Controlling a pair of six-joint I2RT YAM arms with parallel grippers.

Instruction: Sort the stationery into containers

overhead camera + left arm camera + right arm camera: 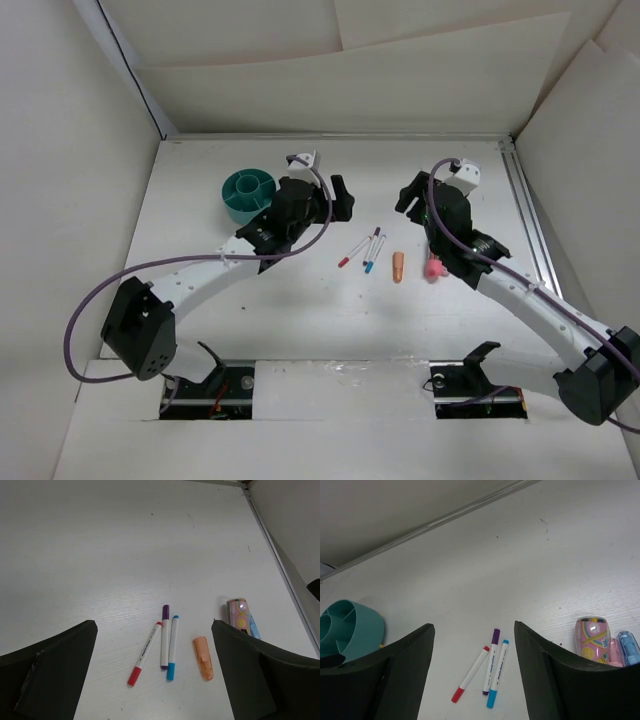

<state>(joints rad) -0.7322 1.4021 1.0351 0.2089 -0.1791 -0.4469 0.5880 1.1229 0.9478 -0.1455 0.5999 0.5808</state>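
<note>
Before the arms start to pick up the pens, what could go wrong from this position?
1. The purple pen and blue pen lie side by side, apparently touching, with the red pen close by. The open left gripper may pinch two at once or flick a neighbour away.
2. The teal cup stands right next to that gripper's wrist in the top view. A careless swing could shift it or knock it over.

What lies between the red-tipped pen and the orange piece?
The purple pen and blue pen, side by side, clearest in the left wrist view.
</note>
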